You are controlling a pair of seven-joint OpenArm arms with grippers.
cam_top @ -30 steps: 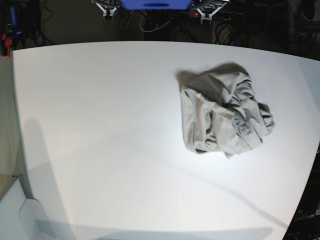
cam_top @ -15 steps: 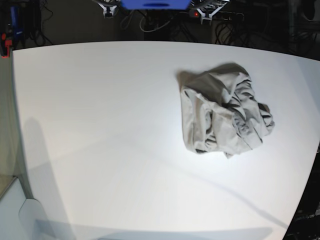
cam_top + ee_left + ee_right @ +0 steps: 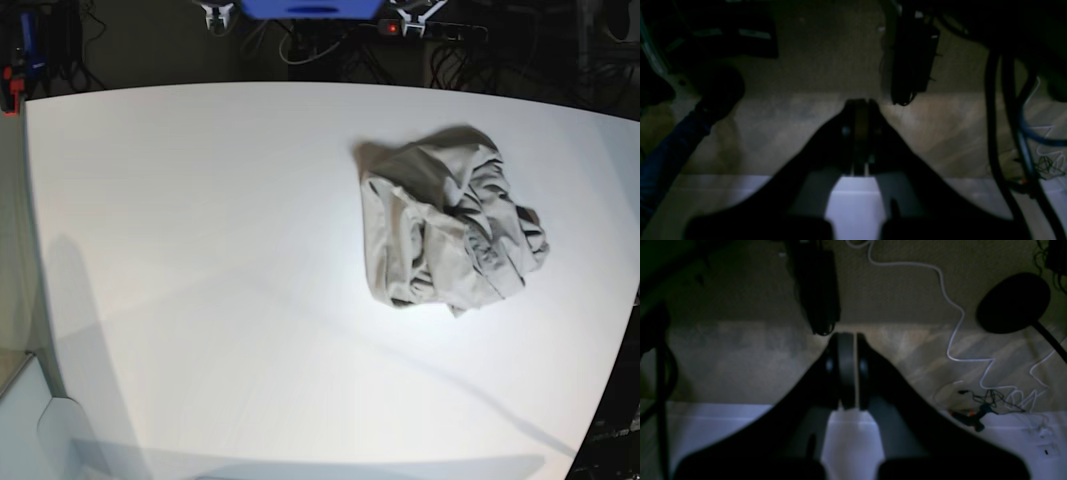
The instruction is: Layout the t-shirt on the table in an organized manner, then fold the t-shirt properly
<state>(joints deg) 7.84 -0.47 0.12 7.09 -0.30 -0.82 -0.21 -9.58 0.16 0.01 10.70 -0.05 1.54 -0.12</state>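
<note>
White table (image 3: 200, 250), crumpled t-shirt (image 3: 450, 230) on right; dark floor beyond.

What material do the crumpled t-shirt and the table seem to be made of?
t-shirt: soft knit fabric, probably cotton, matte grey-beige; it bunches in many limp folds.
table: hard, smooth board, perhaps laminate, matte white; flat, it shows soft shadows and no glare.

Below my wrist cameras lies dim brownish carpet floor (image 3: 907, 300) crossed by a white cable (image 3: 953, 323), with dark cables (image 3: 1007, 133) hanging nearby.
</note>
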